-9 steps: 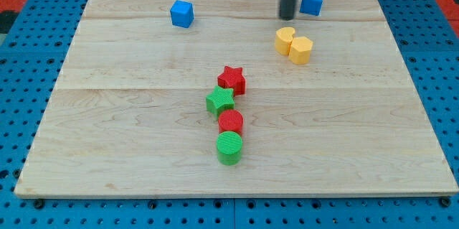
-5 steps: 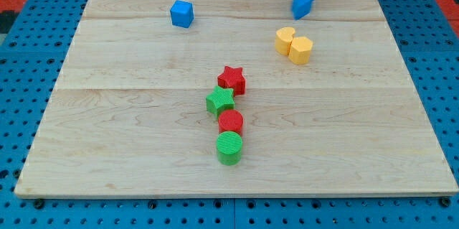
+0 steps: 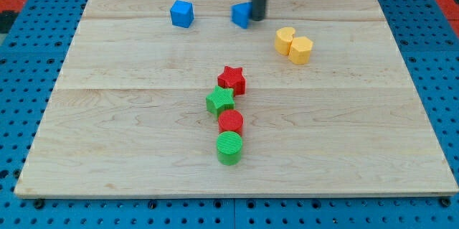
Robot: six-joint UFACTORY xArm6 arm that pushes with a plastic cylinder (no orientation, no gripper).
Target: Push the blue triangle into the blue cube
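Nearest, a green cylinder (image 3: 229, 148), red and green blocks are sitting mid-bench (image 3: 129, 150), well clear. At the far edge my tip (image 3: 257, 19) is touching the blue triangle's (image 3: 241, 15) right side, the blue cube (image 3: 181, 13) lying straight left, apart. No fingers here, just the rod, which is hiding part of the triangle.

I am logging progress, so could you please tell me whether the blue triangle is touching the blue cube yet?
Not yet. Bare wood shows between the blue triangle and the blue cube to its left. My tip sits against the triangle's right side.
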